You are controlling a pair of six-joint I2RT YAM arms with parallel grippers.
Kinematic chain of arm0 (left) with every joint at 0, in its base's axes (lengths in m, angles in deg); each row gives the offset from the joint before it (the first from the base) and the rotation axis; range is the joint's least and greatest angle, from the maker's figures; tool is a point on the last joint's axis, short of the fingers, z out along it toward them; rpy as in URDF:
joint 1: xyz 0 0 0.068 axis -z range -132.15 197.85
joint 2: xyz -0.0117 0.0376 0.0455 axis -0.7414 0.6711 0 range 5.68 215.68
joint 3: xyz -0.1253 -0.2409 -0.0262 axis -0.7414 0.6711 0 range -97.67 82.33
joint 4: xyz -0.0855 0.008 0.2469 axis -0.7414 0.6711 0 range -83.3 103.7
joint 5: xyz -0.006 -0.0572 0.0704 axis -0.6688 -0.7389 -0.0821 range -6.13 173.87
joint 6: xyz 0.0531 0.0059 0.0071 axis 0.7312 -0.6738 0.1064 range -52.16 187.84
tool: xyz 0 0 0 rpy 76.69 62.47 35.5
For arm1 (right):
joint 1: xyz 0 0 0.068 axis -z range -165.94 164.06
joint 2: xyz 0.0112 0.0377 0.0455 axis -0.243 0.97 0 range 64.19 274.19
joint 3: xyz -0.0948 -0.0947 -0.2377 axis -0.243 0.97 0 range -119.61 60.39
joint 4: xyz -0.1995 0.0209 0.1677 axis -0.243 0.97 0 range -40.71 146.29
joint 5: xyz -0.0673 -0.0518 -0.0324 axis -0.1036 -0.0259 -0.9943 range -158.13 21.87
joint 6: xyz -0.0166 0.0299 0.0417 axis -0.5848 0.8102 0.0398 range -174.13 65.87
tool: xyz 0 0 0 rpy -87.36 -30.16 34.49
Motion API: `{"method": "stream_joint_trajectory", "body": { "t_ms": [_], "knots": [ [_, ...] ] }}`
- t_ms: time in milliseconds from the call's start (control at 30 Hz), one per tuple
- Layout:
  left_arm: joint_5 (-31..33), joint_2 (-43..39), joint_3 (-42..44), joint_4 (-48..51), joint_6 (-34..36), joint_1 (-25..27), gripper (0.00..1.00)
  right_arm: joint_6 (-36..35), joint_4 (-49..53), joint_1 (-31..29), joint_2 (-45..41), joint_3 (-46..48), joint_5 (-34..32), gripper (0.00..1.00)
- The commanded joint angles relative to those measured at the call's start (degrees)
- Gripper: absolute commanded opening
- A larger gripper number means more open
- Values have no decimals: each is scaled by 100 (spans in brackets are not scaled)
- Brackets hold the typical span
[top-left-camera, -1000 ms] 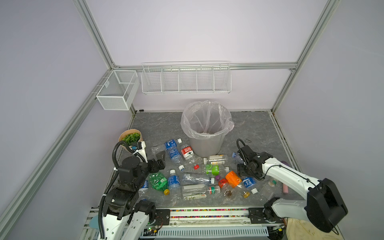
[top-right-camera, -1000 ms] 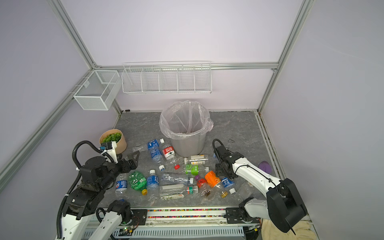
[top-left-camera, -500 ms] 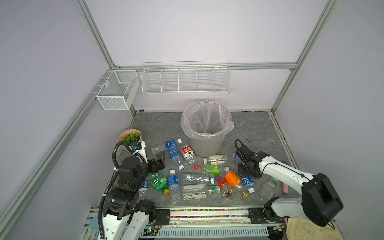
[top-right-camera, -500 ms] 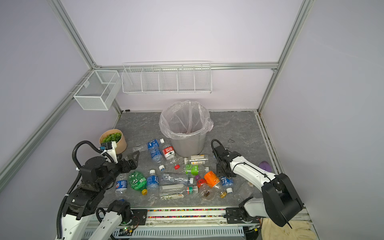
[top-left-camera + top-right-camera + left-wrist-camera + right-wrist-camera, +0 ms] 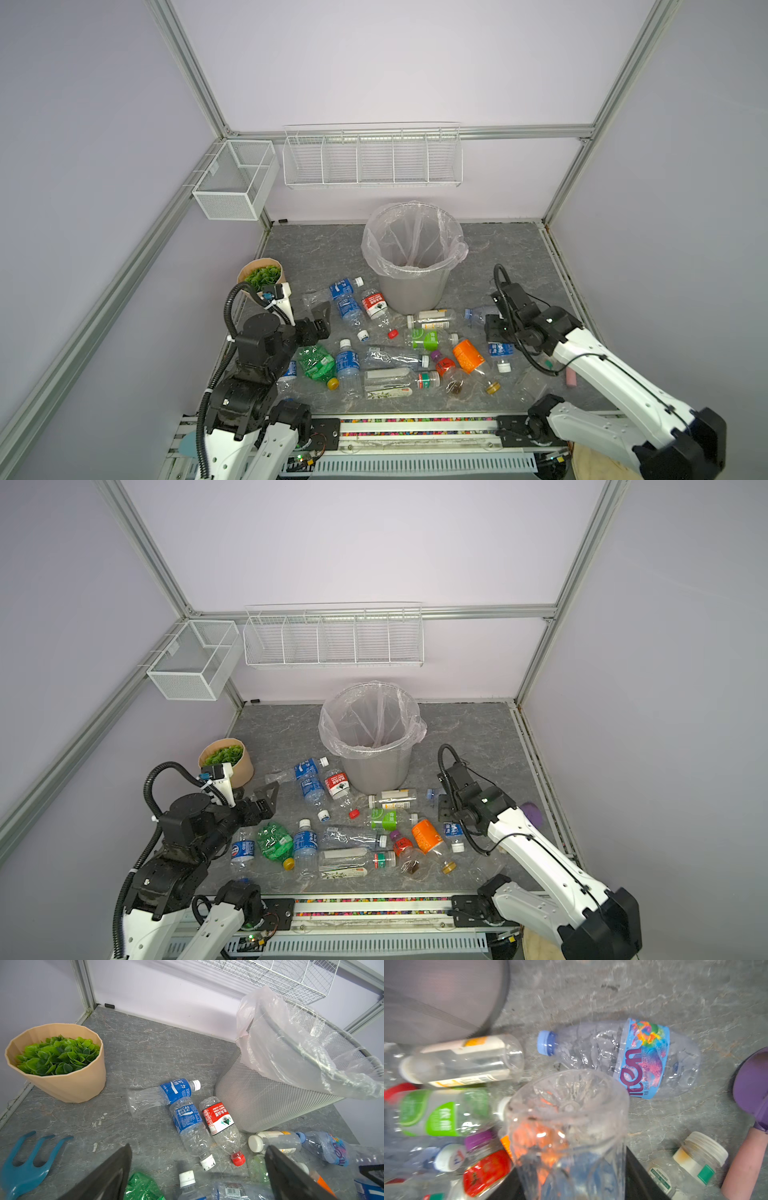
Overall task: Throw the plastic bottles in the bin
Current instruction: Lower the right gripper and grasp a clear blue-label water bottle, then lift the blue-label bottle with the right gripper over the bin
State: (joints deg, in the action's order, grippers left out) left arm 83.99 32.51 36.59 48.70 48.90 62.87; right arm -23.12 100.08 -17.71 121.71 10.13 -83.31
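Note:
Several plastic bottles [image 5: 397, 357] lie scattered on the grey floor in front of the bin [image 5: 415, 291], a grey bucket lined with a clear bag, seen in both top views [image 5: 382, 771]. My right gripper [image 5: 495, 329] is right of the pile, shut on a clear bottle with a blue label [image 5: 500, 350]. In the right wrist view this bottle [image 5: 569, 1118] fills the space between the jaws of the right gripper [image 5: 571, 1169], base towards the camera. My left gripper [image 5: 321, 319] hovers open at the left, over a Pocari bottle [image 5: 187, 1124] and a red-labelled one [image 5: 218, 1120].
A tan pot of green leaves [image 5: 261, 276] stands at the back left, with a blue hand rake [image 5: 25, 1165] near it. White wire baskets [image 5: 372, 160] hang on the back wall. A purple and pink object [image 5: 749, 1109] lies at the right. A colourful-labelled bottle [image 5: 633, 1053] lies beside the bin.
The right gripper's jaws have closed in on the blue-labelled bottle and the arm has shifted slightly to the right, away from the bin. The left arm has not moved.

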Motion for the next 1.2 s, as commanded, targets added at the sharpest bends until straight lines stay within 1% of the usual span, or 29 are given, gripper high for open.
{"method": "stream_joint_trajectory", "body": {
  "t_ms": [0,200,300,433,733,1033,1167],
  "knots": [
    [27,-73,59,72,-97,24,99,-154,129,-36,-620,-287,204,52],
    [14,-81,65,63,-95,35,99,-293,-328,-40,-1715,-691,587,53],
    [5,-81,74,56,-92,31,99,-420,-539,-40,-1961,-1047,800,53],
    [4,-92,78,54,-109,37,99,-566,-689,-41,-2013,-1587,955,53],
    [-12,-82,83,37,-94,46,99,-702,-1283,-38,-1657,-2401,1341,54],
    [-12,-81,91,23,-84,45,99,-762,-1866,-40,-797,-3097,1659,54],
    [-30,-73,92,20,-75,52,99,-763,-2043,-41,-242,-3487,1711,55]
  ]
}}
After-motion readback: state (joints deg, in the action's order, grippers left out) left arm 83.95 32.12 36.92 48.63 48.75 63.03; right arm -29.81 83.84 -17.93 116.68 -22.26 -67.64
